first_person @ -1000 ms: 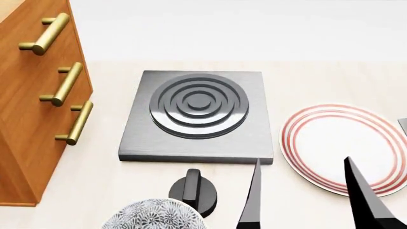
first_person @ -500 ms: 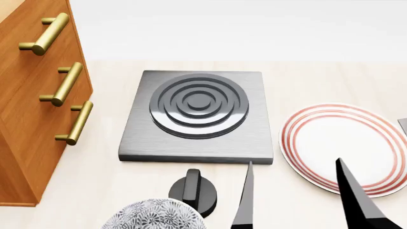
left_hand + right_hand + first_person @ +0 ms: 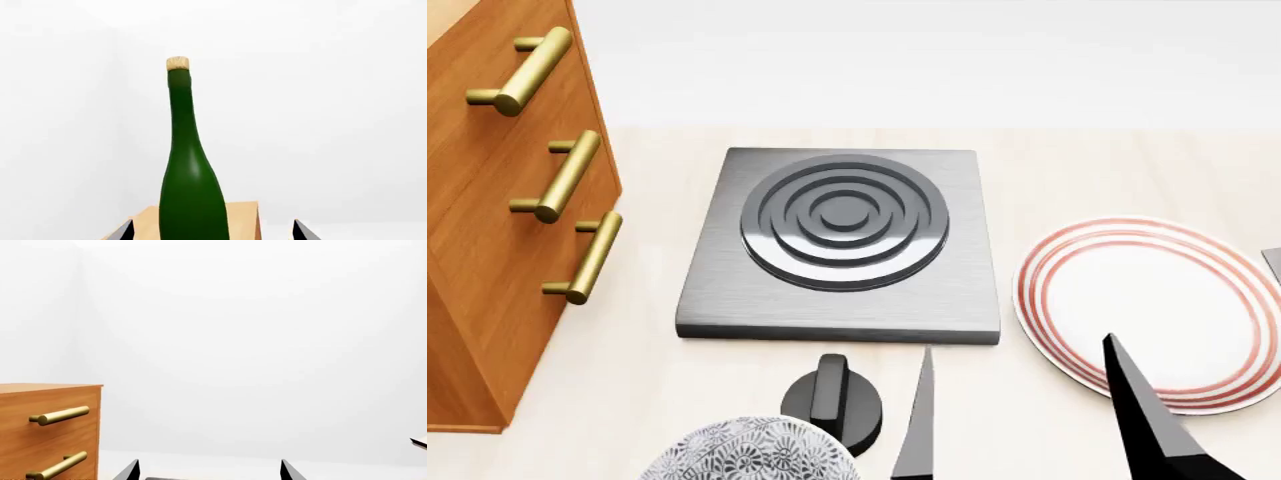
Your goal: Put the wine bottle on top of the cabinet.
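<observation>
Three views gave me three different stories. Only my left wrist camera showed the wine bottle [image 3: 190, 170]: it stood upright on an orange-brown wooden surface, apparently the top of the cabinet [image 3: 241, 221], its tan cork against the white wall. My left gripper [image 3: 211, 231] was spread wide, one dark fingertip [image 3: 125, 231] off each side of the bottle's base; neither was seen to touch the glass. No label faced that camera, and I could read no writing or brand anywhere.

My head camera showed none of that. It showed the cabinet's drawer front at my left with three brass bar handles [image 3: 561, 176], a grey burner plate [image 3: 842, 244] with concentric rings on the pale table [image 3: 627, 400], a black knob [image 3: 831, 399] just in front of it, a red-ringed white plate [image 3: 1144, 305] at my right and the rim of a patterned bowl [image 3: 751, 450] at the near edge. My right gripper [image 3: 1028, 410] reached in from below, fingers wide apart and holding nothing.

My right wrist camera showed the cabinet's corner and two handles from the side, with white wall beyond.
</observation>
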